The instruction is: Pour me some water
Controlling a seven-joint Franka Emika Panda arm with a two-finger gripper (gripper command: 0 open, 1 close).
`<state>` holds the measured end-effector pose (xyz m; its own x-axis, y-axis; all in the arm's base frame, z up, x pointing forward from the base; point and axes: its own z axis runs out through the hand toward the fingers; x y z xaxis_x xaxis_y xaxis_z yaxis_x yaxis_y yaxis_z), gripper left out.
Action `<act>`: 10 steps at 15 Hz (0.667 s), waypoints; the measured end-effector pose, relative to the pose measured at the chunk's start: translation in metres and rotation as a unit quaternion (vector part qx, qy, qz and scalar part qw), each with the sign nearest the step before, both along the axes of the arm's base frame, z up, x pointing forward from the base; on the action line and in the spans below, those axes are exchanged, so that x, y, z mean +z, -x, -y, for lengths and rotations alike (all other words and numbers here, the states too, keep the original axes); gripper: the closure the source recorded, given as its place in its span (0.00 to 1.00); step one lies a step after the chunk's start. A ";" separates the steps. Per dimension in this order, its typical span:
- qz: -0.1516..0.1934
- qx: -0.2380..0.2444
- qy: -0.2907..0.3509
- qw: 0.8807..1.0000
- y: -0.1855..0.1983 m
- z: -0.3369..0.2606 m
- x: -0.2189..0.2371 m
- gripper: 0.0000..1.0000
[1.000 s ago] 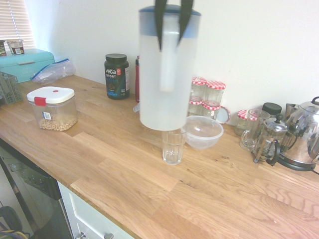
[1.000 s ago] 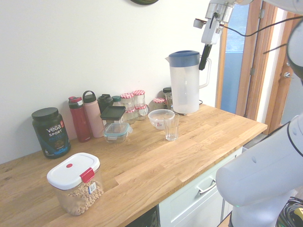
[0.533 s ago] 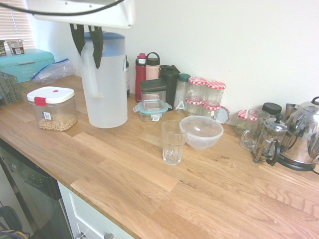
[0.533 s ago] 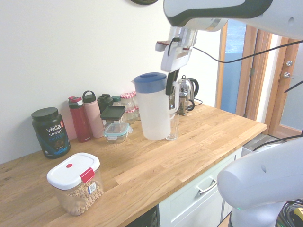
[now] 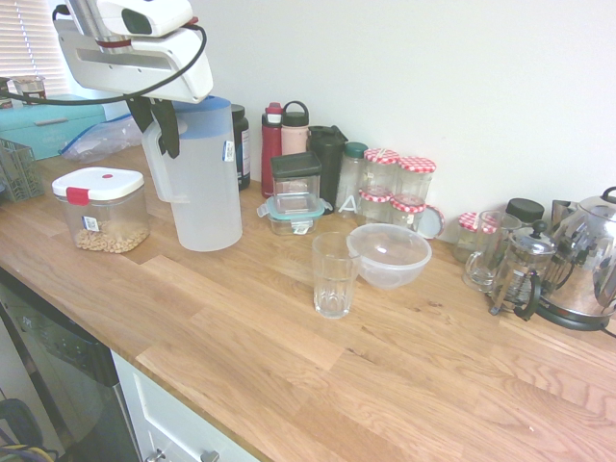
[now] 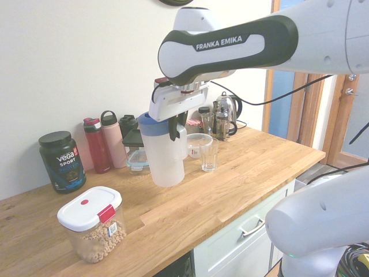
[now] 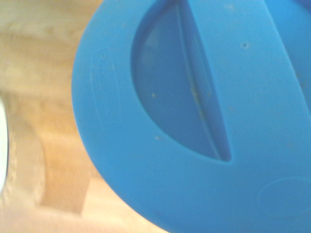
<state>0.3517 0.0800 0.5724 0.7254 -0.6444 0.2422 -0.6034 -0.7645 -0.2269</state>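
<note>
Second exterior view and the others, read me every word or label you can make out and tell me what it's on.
"FRANKA EMIKA": on the robot arm.
"VEGA SPORT": on the dark tub by the wall.
Sticker on the cereal container: too small to read.
Sticker on the pitcher: too small.
Embossing on the pitcher's lid: blurred.

Cereal tub (image 5: 100, 208), bowl (image 5: 390, 254) and jars (image 5: 399, 188) on counter (image 5: 289, 356).

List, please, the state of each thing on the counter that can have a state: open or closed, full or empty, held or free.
Pitcher: upright, blue lid on, held by its handle.
Gripper: shut on the pitcher's handle.
Drinking glass: upright, empty, free.
Clear bowl: upright, empty.
Cereal container: lid closed, partly filled.
Red bottle: upright, cap on.
Checked-lid jars: closed.
</note>
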 end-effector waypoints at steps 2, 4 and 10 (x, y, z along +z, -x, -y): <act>0.002 -0.026 -0.007 1.000 -0.010 -0.014 -0.010 1.00; 0.001 -0.043 -0.009 0.999 -0.019 -0.028 -0.022 1.00; -0.007 -0.066 -0.014 0.998 -0.022 -0.053 -0.062 1.00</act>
<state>0.3741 0.1335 0.5104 0.6365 -0.7413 0.2127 -0.7023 -0.6711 -0.2373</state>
